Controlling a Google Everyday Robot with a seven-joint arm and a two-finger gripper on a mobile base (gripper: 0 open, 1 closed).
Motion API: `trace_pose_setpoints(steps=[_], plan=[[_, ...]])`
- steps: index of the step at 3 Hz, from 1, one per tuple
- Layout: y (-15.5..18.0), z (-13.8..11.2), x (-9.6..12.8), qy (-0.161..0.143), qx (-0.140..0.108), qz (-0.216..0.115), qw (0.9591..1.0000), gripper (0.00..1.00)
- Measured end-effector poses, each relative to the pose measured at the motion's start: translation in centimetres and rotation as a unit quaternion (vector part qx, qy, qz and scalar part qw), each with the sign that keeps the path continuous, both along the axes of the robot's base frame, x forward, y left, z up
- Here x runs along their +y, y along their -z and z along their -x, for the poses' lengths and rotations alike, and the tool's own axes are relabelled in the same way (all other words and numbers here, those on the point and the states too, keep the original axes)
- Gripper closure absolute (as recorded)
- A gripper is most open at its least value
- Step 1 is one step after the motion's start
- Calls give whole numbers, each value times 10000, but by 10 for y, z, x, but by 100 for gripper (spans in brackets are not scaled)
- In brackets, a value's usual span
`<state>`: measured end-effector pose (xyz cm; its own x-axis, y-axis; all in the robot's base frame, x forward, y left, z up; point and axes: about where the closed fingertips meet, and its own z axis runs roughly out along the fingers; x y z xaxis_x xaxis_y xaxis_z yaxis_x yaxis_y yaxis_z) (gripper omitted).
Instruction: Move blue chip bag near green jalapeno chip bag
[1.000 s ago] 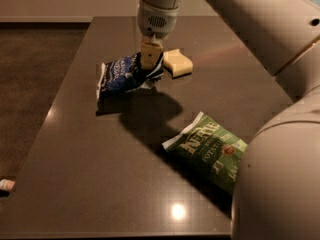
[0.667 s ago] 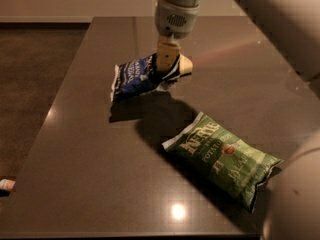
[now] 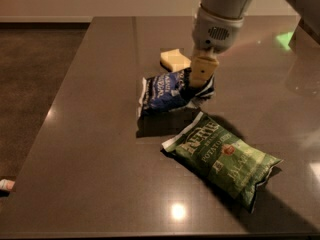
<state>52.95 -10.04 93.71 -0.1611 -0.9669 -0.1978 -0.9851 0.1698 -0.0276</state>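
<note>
The blue chip bag [image 3: 167, 92] is a small crinkled navy bag with white lettering, just above the dark table [image 3: 90, 149] with its shadow under it. My gripper [image 3: 198, 85] comes down from the top and is opening at the bag's right end. The green jalapeno chip bag [image 3: 222, 158] lies flat on the table just below and to the right of the blue bag, a small gap apart from it.
A pale yellow sponge [image 3: 175, 60] lies on the table behind the blue bag. The table's left edge runs diagonally at the left, with dark floor beyond. A small white object [image 3: 6, 185] lies on the floor at the lower left.
The gripper has carried the blue chip bag to the right and towards the green bag. The sponge, earlier beside the gripper, now lies behind the bag.
</note>
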Motion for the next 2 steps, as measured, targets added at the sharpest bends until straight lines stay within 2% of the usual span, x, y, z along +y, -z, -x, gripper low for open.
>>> trace_pose_setpoints(steps=[1, 2], plan=[[3, 21, -26, 165, 116, -47, 9998, 59], [3, 16, -24, 196, 2, -114, 9997, 36]])
